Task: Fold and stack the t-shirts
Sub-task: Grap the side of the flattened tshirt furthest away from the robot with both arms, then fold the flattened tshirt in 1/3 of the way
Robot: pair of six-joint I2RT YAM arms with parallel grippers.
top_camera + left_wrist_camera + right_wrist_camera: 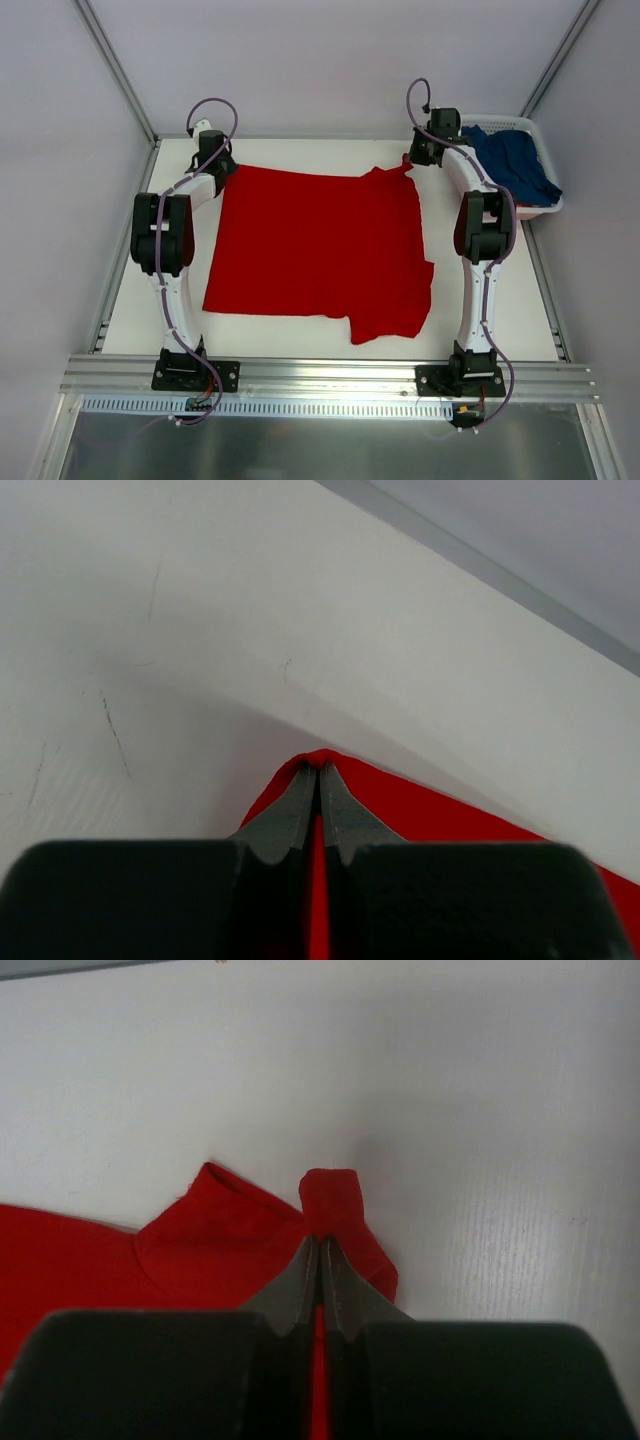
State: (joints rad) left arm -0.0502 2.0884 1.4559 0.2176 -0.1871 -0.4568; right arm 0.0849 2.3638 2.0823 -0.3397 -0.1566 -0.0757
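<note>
White tabletop (500, 310) is carrying the red t-shirt (320, 250), which is lying spread almost flat between the two arms. At its far left corner the left gripper (318, 768) is pinching the cloth, jaws clamped tight. Across the way the right gripper (320, 1240) is clamping the far right corner, a red tab poking past its tips. Meanwhile the navy t-shirt (512, 160) is sitting crumpled in the white basket (548, 208) at far right.

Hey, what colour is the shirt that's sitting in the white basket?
Dark navy blue; the t-shirt in the basket shows best in the top external view.
</note>
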